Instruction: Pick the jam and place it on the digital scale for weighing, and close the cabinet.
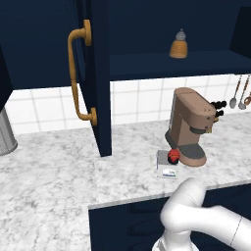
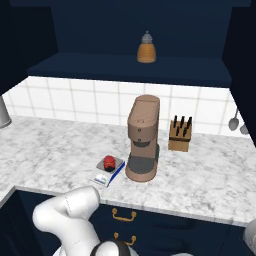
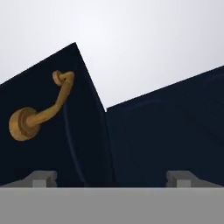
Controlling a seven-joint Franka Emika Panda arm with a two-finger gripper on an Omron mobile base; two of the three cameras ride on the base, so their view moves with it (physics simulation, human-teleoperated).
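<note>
The jam (image 1: 173,156) stands on the digital scale (image 1: 164,167), touching its grey plate, at 9 o'clock of the brown coffee machine (image 1: 189,126). The cabinet (image 1: 93,73) door stands open, its golden handle (image 1: 78,73) facing outward. The gripper (image 3: 112,178), jaws spread wide and empty, faces the door's edge.

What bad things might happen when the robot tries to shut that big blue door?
1. The cabinet door stands wide open with the open gripper aimed near its edge; a glancing push may slip off it.
2. The jam sits on the digital scale close to the coffee machine; a wide arm swing might knock it off.
</note>
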